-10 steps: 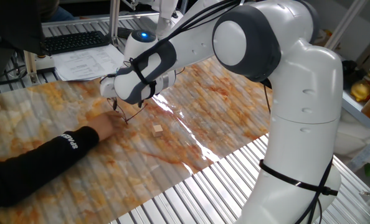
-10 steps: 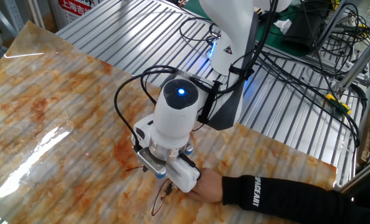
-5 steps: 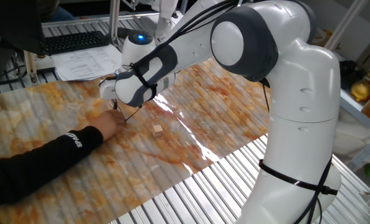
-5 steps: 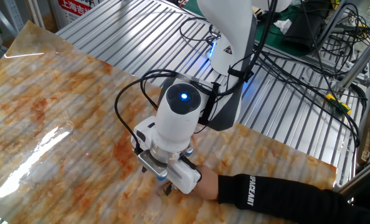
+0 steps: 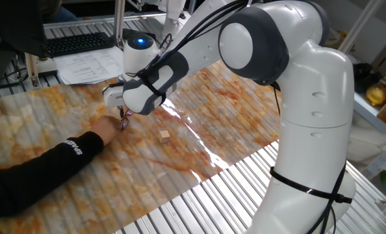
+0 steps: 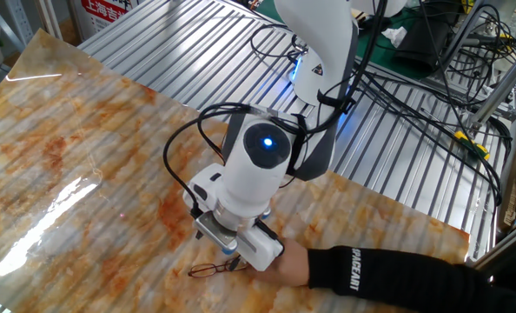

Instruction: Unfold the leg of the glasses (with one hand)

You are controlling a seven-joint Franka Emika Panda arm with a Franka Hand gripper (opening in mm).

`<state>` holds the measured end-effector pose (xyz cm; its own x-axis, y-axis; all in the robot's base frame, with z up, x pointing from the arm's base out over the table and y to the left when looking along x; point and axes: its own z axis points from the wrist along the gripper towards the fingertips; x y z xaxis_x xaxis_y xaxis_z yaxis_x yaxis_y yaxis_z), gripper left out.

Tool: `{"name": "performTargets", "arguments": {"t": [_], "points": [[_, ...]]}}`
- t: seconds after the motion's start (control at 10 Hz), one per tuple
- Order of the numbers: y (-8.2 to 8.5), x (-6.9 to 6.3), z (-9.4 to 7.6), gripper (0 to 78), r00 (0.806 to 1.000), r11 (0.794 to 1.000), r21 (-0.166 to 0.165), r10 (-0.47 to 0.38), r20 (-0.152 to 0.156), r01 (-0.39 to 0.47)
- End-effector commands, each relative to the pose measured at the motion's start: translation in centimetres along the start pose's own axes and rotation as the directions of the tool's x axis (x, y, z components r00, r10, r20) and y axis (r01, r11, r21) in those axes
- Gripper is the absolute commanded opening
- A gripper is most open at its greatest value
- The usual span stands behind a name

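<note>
The glasses (image 6: pixel 208 269) are thin dark wire spectacles held in a person's hand just left of my gripper (image 6: pixel 231 253). The leg runs from the frame towards my fingertips. The fingers are wide open, not shut on the leg's end. In the one fixed view the gripper (image 5: pixel 123 116) points down over the glasses (image 5: pixel 123 122), which show only as a small reddish bit. The person's hand (image 5: pixel 105 133) in a black sleeve holds the glasses from the left; it also shows in the other fixed view (image 6: pixel 284 261).
A small tan wooden cube (image 5: pixel 164 135) lies on the table right of the gripper. A keyboard (image 5: pixel 76 43) and papers (image 5: pixel 92 65) lie behind the table. The metal slat bench (image 6: pixel 397 165) runs beyond the table's edge.
The wrist has turned and dropped a little. The glasses, which hung below the gripper, are now turned in the person's hand, still by it. The person's hand stays on them.
</note>
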<state>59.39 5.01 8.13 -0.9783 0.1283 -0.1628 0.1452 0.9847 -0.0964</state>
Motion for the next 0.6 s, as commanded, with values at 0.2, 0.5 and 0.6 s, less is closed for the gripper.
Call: {"name": "performTargets", "arguments": {"t": [0.2,0.5,0.6], "points": [[0.3,0.1,-0.3,77.4,0.996,0.996,0.061,0.073,-0.043,-0.071],[1.2,0.5,-0.5,77.4,0.975,0.978,0.056,0.206,-0.084,-0.202],[1.5,0.6,-0.3,77.4,0.967,0.97,0.044,0.242,-0.083,-0.239]]}}
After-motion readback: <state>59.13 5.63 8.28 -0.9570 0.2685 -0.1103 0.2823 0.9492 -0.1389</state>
